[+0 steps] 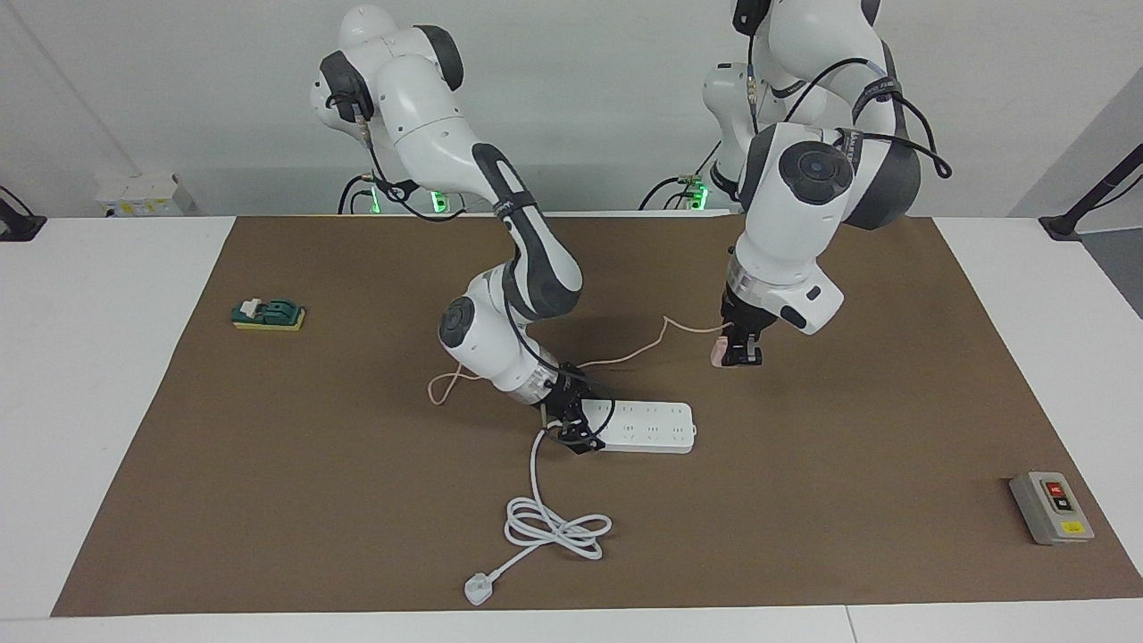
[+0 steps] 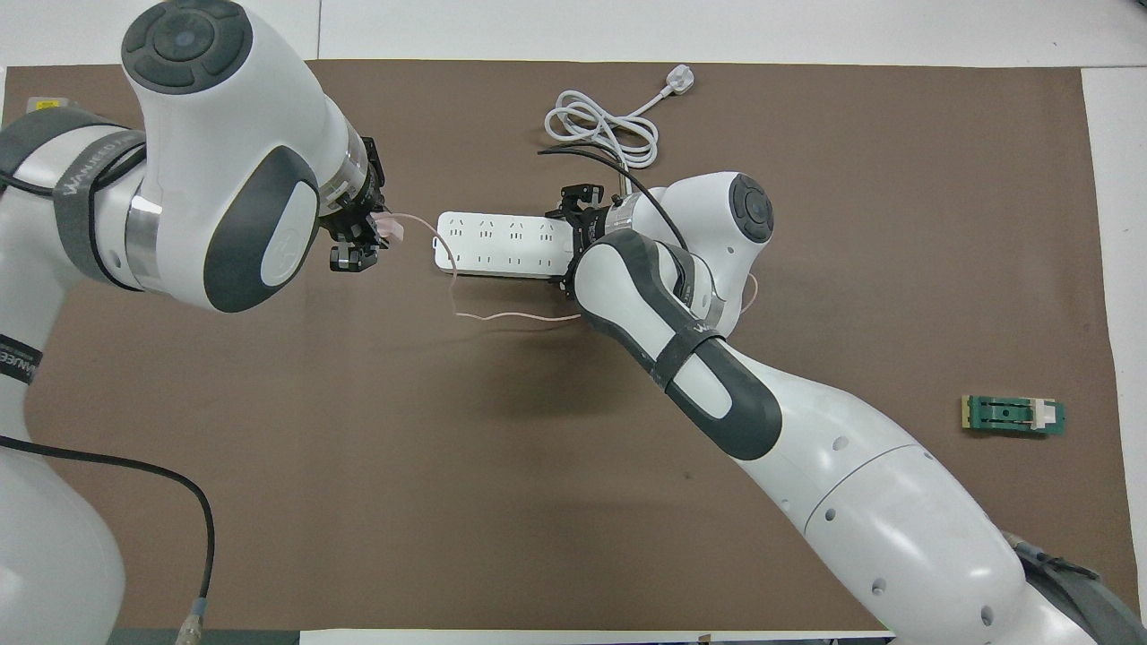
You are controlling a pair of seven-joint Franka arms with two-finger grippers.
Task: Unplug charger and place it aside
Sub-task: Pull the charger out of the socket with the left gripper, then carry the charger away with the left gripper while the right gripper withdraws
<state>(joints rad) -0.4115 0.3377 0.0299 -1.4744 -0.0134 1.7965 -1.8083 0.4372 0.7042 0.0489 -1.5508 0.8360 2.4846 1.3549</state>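
The charger (image 1: 717, 359) (image 2: 392, 227), a small pale pink cube, hangs in the air with my left gripper (image 1: 741, 357) (image 2: 363, 244) shut on it. It is over the brown mat, clear of the white power strip (image 1: 647, 427) (image 2: 502, 244), toward the left arm's end. Its thin pink cable (image 1: 625, 355) (image 2: 502, 316) trails from it and passes under the right arm. My right gripper (image 1: 571, 425) (image 2: 573, 240) is down at the strip's end toward the right arm, its fingers closed across the strip's width.
The strip's thick white cord (image 1: 554, 529) lies coiled farther from the robots, ending in a three-pin plug (image 1: 478, 589). A grey switch box (image 1: 1051, 507) sits toward the left arm's end. A green block (image 1: 268, 313) (image 2: 1013, 416) lies toward the right arm's end.
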